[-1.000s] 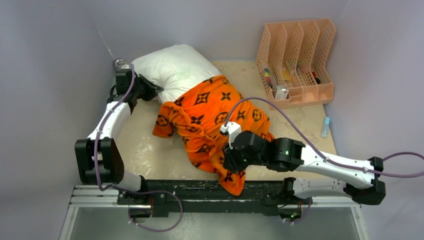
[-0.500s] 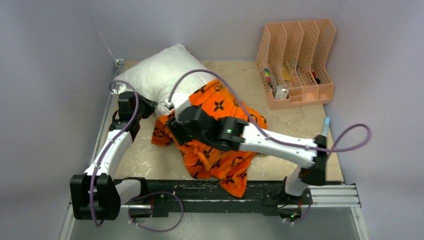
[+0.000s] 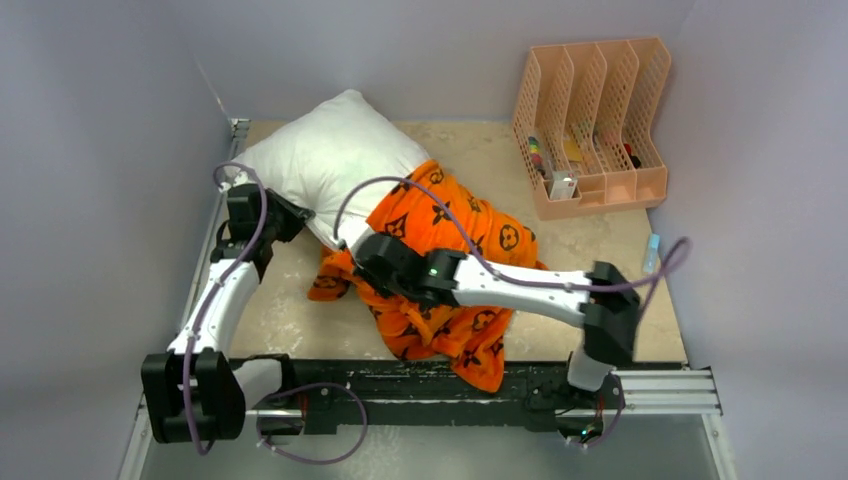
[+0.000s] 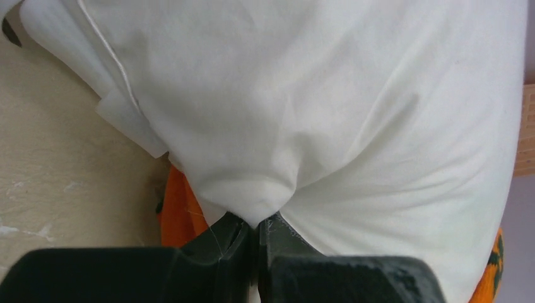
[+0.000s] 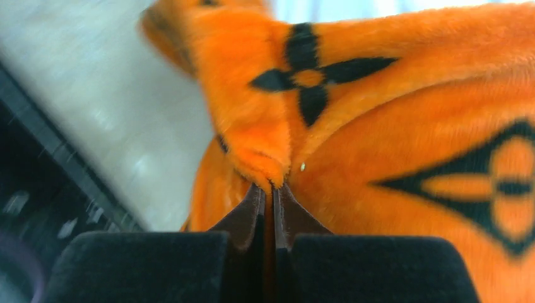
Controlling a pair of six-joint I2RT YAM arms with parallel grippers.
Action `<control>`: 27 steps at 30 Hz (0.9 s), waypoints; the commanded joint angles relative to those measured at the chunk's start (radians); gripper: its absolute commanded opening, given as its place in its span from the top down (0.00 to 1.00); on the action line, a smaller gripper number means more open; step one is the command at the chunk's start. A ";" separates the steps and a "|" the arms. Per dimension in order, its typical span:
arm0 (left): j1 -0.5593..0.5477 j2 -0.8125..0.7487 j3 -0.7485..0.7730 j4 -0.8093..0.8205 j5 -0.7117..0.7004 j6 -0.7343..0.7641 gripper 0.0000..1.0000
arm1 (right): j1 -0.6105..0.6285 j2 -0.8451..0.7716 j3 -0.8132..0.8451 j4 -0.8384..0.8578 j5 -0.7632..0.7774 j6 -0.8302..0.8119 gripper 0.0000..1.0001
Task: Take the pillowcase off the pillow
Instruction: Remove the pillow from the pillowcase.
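Note:
The white pillow (image 3: 325, 160) lies at the back left, its near end still inside the orange pillowcase (image 3: 450, 225), which trails over the table's front edge. My left gripper (image 3: 297, 214) is shut on a pinch of the pillow's white fabric (image 4: 265, 189) at its left edge; the jaws (image 4: 258, 228) meet on it. My right gripper (image 3: 352, 262) reaches across to the pillowcase's left end and is shut on a fold of orange plush (image 5: 268, 161); the jaws (image 5: 271, 192) clamp the fold.
A peach mesh file organizer (image 3: 592, 120) with small items stands at the back right. A small light-blue tube (image 3: 651, 252) lies by the right wall. Grey walls close in left, back and right. The black rail (image 3: 400, 390) runs along the front.
The right arm swung left across the pillowcase and now grips its left end. The left gripper shifted toward the front with the pillow. More white pillow shows beyond the orange cover.

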 commanded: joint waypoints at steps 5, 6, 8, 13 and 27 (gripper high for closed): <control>0.134 0.272 0.351 0.074 0.074 0.029 1.00 | 0.061 -0.444 -0.510 -0.290 -0.837 0.076 1.00; 0.134 0.298 0.381 0.078 0.079 0.024 1.00 | 0.062 -0.472 -0.558 -0.292 -0.847 0.105 1.00; 0.133 0.328 0.425 0.056 0.076 0.032 1.00 | 0.062 -0.511 -0.615 -0.320 -0.848 0.126 1.00; 0.133 0.304 0.418 -0.005 0.041 0.090 1.00 | 0.061 -0.586 -0.601 -0.380 -0.753 0.174 1.00; 0.134 -0.005 0.087 -0.124 -0.024 0.104 1.00 | -0.399 -0.763 -0.309 -0.342 -0.178 0.263 0.38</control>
